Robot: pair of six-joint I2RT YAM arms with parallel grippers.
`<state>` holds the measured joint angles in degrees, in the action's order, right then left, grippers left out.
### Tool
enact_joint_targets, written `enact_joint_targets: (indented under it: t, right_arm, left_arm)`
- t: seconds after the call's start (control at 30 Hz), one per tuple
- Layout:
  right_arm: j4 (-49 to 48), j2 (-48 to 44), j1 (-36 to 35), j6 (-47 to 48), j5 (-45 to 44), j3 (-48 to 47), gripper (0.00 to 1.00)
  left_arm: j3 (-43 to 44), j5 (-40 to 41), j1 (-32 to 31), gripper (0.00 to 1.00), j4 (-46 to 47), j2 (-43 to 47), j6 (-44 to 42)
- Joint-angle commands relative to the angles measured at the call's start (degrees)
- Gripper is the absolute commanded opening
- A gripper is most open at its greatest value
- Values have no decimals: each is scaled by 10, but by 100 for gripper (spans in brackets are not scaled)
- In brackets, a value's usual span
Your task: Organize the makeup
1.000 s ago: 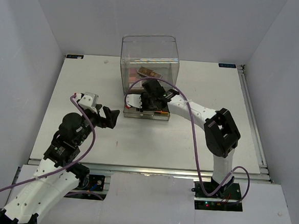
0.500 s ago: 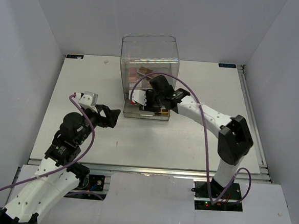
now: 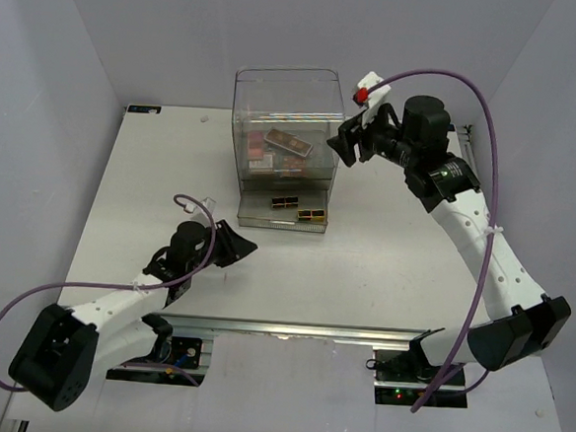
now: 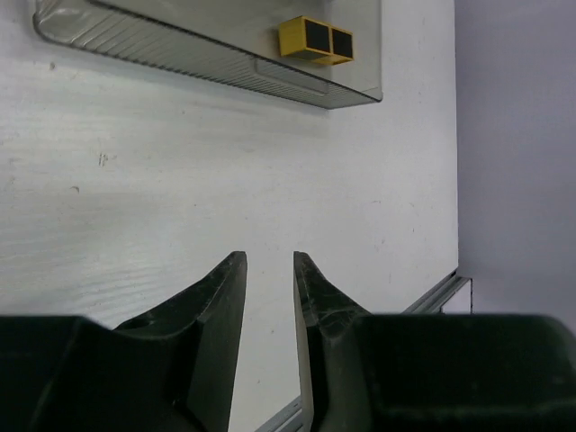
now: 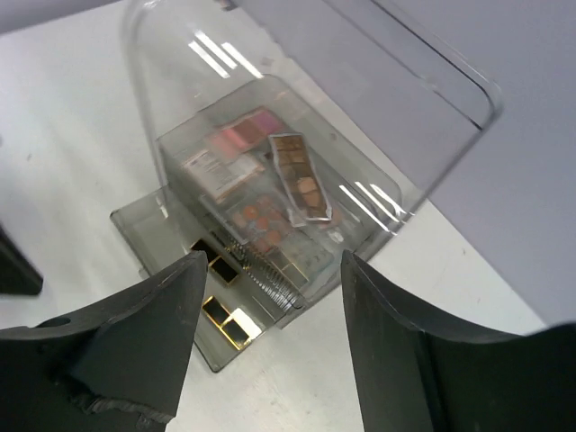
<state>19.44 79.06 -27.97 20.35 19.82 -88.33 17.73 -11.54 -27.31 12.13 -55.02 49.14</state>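
The makeup lies in the clear box [image 3: 289, 107]: pink [image 5: 243, 135], brown [image 5: 300, 175] and orange [image 5: 256, 220] palettes on its upper level. Gold-framed black palettes [image 3: 287, 202] sit in the pulled-out drawer [image 3: 258, 217], and one of them [image 4: 317, 39] shows in the left wrist view. My right gripper [image 3: 345, 141] hangs raised beside the box's right wall, partly open and empty [image 5: 270, 270]. My left gripper [image 3: 241, 244] is low over the table in front of the drawer. Its jaws stand a narrow gap apart with nothing between them [image 4: 268, 270].
The drawer's ribbed front rim [image 4: 180, 58] juts toward the left gripper. White walls close in the table on three sides. A metal rail [image 3: 280, 326] runs along the near edge. The right arm's purple cable [image 3: 487, 121] arcs high above the table's right side.
My right gripper pulled out of the drawer, rose to the box's right side and opened wider. My left arm dropped low and moved to the right, its jaws narrowing.
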Motion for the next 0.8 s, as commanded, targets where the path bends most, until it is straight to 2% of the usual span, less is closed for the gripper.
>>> enact_joint_targets:
  t: [0.0, 0.13, 0.43, 0.53, 0.67, 0.77]
  right_arm:
    - [-87, 37, 36, -226, -112, -14, 65]
    - [-118, 91, 64, -301, -108, -46, 62]
    - [-148, 180, 70, -334, -122, -104, 50]
    - [-161, 191, 71, -340, -115, -105, 43]
    - [-180, 185, 71, -353, -99, -85, 25]
    - [-187, 172, 71, -356, -94, -63, 17]
  left_arm:
    - [-27, -2, -14, 38, 193, -73, 126]
    - [-28, 29, -27, 37, 260, -152, 166]
    - [-27, 81, -37, 38, 396, -309, 236]
    - [-17, 92, -39, 38, 424, -365, 255]
    - [-5, 111, -44, 37, 462, -416, 292]
    - [5, 150, -48, 37, 485, -456, 317]
